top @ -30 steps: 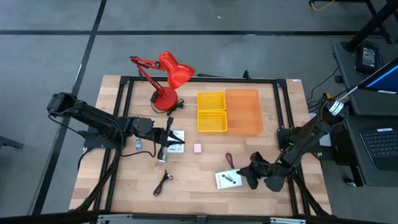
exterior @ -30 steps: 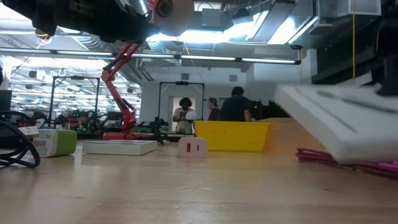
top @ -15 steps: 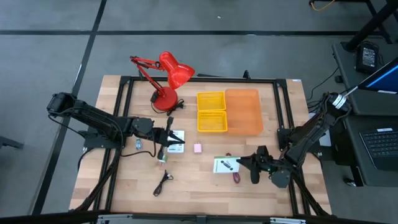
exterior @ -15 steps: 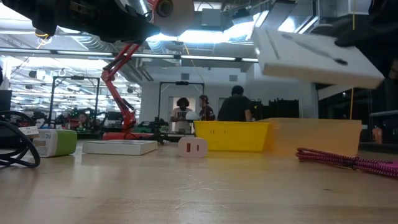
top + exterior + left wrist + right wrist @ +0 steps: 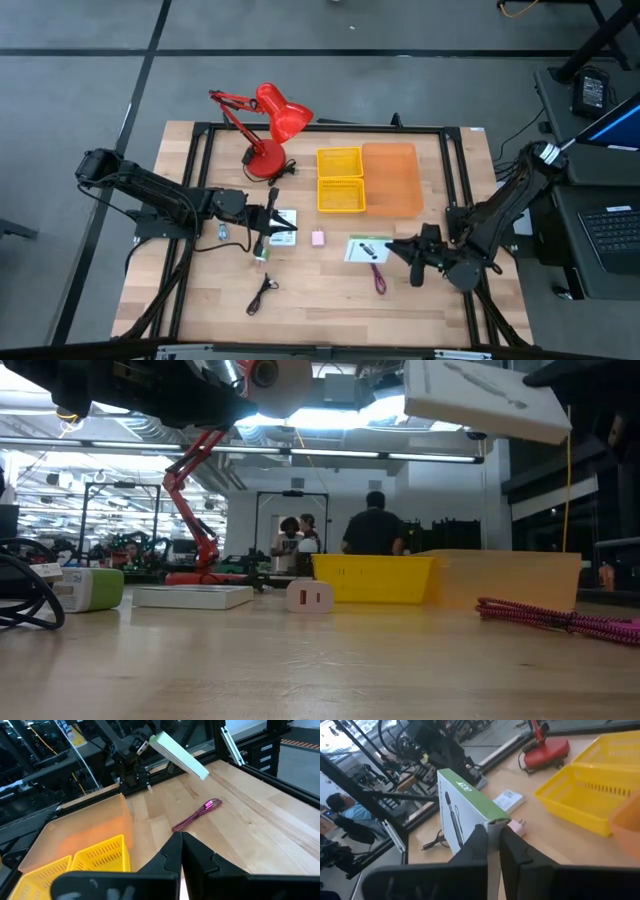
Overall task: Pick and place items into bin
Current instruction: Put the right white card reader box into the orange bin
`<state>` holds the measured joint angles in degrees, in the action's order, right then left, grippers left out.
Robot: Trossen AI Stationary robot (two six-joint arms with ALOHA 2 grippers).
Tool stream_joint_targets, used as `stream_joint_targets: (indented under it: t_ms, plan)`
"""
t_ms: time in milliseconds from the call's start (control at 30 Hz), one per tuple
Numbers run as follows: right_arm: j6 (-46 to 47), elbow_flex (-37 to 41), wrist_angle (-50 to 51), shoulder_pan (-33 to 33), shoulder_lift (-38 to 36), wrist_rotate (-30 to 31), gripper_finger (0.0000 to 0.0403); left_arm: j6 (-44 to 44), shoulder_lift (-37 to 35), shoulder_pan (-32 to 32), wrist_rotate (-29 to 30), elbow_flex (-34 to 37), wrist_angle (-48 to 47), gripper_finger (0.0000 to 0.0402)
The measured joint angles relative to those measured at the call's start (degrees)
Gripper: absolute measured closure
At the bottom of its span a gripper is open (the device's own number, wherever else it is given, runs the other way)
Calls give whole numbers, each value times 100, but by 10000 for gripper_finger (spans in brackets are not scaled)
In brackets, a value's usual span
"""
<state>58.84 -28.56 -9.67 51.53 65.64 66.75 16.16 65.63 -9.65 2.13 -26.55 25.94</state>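
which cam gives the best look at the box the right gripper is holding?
Right wrist view: the white-and-green box is mid-frame, print legible, pinched in the right gripper. High view shows it small from above. Low view shows its underside, lifted off the table. Left wrist view sees it far off, tilted.

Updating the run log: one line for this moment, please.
right claw: shut on white box, lifted above table | left claw: shut, empty, beside packet | bins: nothing visible inside
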Motion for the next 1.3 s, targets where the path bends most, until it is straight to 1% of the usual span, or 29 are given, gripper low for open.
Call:
stream_joint_targets:
  t_ms: [67,167,267,333,433,500,767,933,1067,1233,1300]
  plan:
    - [-133,0,5,0,-61,106,395,1,0,0,6,0,0,399]
    - [-244,-1,39,-4,-91,419,395,0,0,0,137,0,-1,400]
    - [-255,-2,148,-4,-95,847,395,85,0,0,368,0,-1,399]
    - [-256,-2,246,-26,-95,1241,395,229,0,0,467,0,-4,399]
    - [-257,-4,460,-173,-95,1652,395,282,-2,0,485,0,-16,400]
    - [-259,-7,626,-334,-93,1791,395,284,0,0,485,0,-19,399]
    - [-256,-7,1134,-1176,-93,1840,395,283,-2,0,485,0,-32,399]
    - [-642,-7,1140,-1632,-95,1872,395,260,-1,0,485,0,-50,399]
    - [-932,-7,1132,-2025,-264,1858,395,260,-2,0,485,0,-98,399]
    - [-1579,-7,1132,-2524,-751,1487,395,258,-2,0,486,0,-295,400]
    - [-1844,-7,1135,-2746,-940,1253,395,255,-2,0,486,0,-324,399]
